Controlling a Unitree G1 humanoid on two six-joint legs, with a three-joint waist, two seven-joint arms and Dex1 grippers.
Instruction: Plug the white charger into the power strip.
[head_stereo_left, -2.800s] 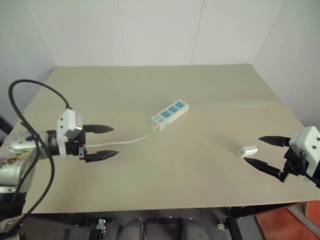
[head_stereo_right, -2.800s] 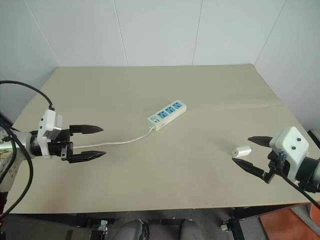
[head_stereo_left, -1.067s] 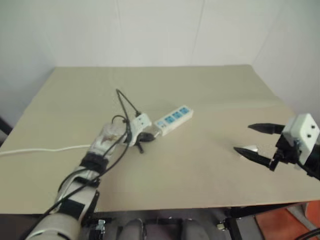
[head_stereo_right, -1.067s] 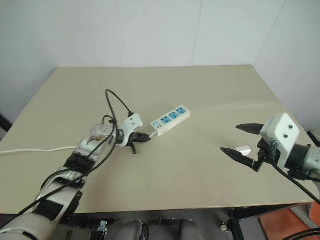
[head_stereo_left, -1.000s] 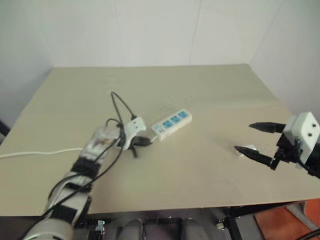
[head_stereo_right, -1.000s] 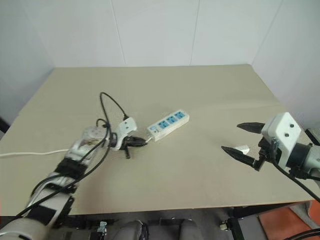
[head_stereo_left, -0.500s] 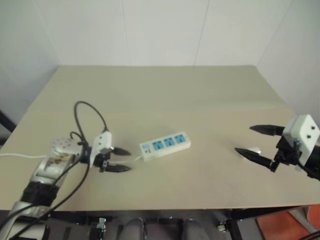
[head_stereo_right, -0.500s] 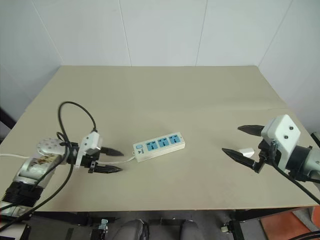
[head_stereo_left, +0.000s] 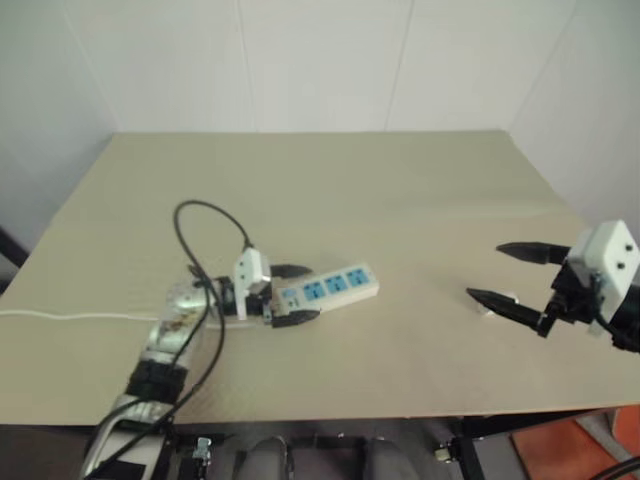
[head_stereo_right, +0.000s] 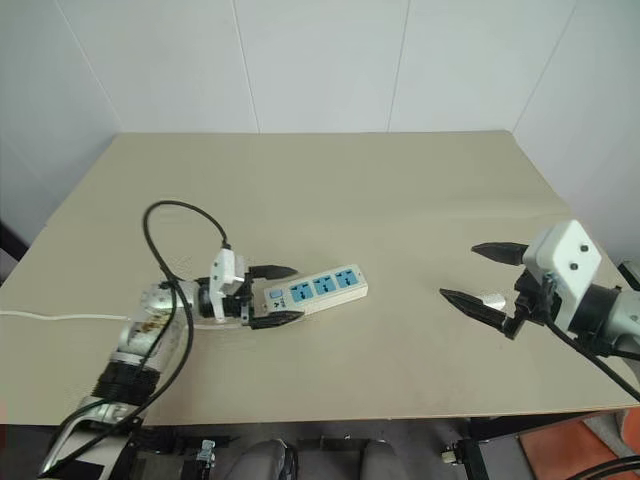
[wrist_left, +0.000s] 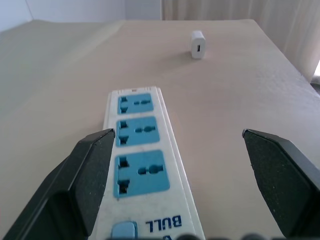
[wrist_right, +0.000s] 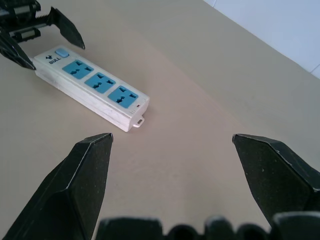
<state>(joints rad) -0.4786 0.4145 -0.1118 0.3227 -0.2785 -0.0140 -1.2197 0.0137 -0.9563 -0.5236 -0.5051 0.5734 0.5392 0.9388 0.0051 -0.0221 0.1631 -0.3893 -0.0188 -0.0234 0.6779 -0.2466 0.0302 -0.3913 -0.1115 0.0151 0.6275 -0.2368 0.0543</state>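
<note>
Right hand (head_stereo_right: 480, 275) hovers with its two black fingers spread wide and holds nothing; the small white rounded charger block (head_stereo_right: 491, 299) lies on the tabletop between and beneath those fingers, not gripped. Left hand (head_stereo_right: 274, 295) is also fully spread and empty, its black fingers straddling the switch end of the long white power strip with three blue-faced sockets (head_stereo_right: 320, 287); whether either finger touches the strip's sides cannot be told. That strip lies flat near the middle of the beige tabletop (head_stereo_right: 380, 190), well apart from the charger. A thin white cord (head_stereo_right: 50, 316) runs across the tabletop toward its left edge. A black cable (head_stereo_right: 170, 215) loops above the left wrist.
</note>
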